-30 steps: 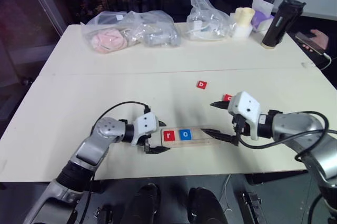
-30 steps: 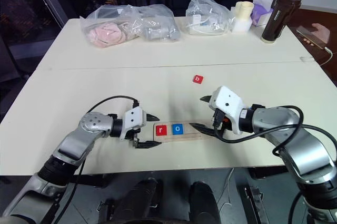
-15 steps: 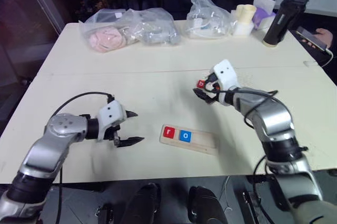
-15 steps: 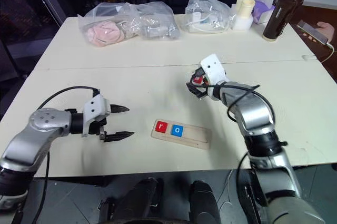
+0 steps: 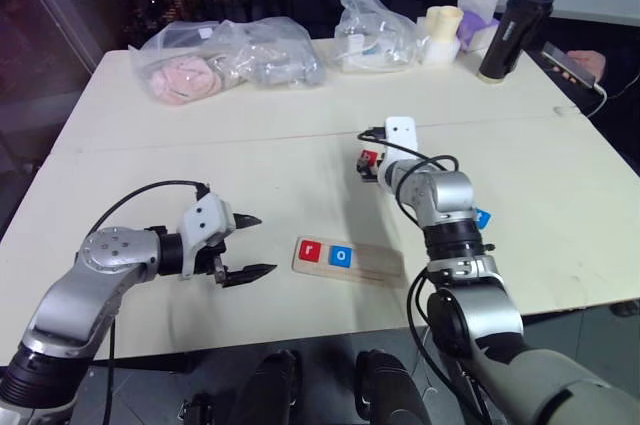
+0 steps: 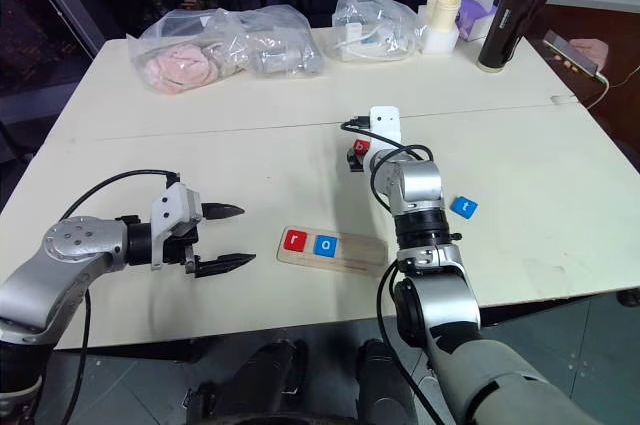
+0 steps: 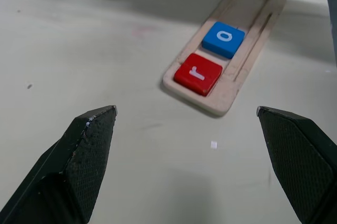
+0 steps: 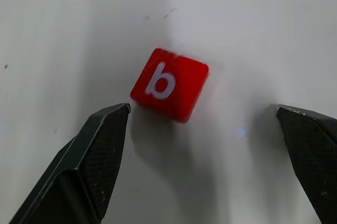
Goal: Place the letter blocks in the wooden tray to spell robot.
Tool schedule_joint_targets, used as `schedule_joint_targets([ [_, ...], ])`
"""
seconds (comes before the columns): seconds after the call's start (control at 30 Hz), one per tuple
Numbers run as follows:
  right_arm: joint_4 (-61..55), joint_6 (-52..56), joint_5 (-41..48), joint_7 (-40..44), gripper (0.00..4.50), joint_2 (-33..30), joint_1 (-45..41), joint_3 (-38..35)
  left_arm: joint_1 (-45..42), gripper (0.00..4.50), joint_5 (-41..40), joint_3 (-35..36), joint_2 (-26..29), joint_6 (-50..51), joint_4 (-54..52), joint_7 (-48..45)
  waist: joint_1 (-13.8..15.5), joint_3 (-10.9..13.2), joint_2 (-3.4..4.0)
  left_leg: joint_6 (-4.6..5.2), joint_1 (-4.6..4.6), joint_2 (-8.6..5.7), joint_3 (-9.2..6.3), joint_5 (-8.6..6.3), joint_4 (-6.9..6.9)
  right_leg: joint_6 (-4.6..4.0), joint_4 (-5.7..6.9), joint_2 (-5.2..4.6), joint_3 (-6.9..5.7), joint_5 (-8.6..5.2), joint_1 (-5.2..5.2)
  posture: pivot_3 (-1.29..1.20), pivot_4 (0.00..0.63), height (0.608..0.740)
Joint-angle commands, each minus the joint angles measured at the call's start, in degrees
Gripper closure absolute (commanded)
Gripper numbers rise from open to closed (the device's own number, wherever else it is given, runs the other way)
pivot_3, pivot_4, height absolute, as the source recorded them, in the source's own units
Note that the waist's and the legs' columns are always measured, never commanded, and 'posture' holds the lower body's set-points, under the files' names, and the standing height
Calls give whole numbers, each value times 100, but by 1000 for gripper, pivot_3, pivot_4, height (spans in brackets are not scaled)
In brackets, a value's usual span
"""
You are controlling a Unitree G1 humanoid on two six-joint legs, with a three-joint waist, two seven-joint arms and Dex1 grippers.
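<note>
L gripper [image 5: 248,245], jaws wide and empty, sits left of the wooden tray [image 5: 385,266], which holds red r [image 5: 309,250] and blue o [image 5: 341,256]. R gripper [image 8: 208,145], jaws spread, straddles red b block [image 8: 169,84] w/o touching. Risk: b lies skewed and nearer one finger, so closing could spin or flick it.

Tray [image 6: 345,255] near table's [image 6: 150,165] front edge, r [image 6: 295,239] and o [image 6: 326,244] in its left end, b [image 6: 361,146] at 12 o'clock, t [image 6: 463,207] at 2 o'clock.
</note>
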Motion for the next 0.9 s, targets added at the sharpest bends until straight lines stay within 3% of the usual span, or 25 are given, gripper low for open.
schedule_joint_targets([
  [0.03,407,-225,57,-202,0,243,-324,-174,50,51,-11,120,67,-125,-135,79,-22,0,0,0,2,1,1,0,0,0,1,2,2,0,0,0,150,740],
  [0.63,2027,-1162,-148,-729,0,556,-994,-155,-25,51,-6,28,-9,-142,-101,377,-137,0,0,-1,31,3,9,0,-9,-10,4,16,32,6,5,0,150,740],
  [0.73,2174,-1252,-122,-787,869,548,-1061,-193,-37,0,-3,1,-35,-137,-108,420,-138,-1,0,-1,34,2,9,1,-9,-10,4,16,32,6,8,0,150,740],
  [0.9,2309,-1361,-132,-844,3382,538,-1145,-178,-59,0,6,-49,-69,-137,-119,493,-156,-1,1,-2,38,3,9,1,-11,-11,5,21,39,7,6,0,150,740],
])
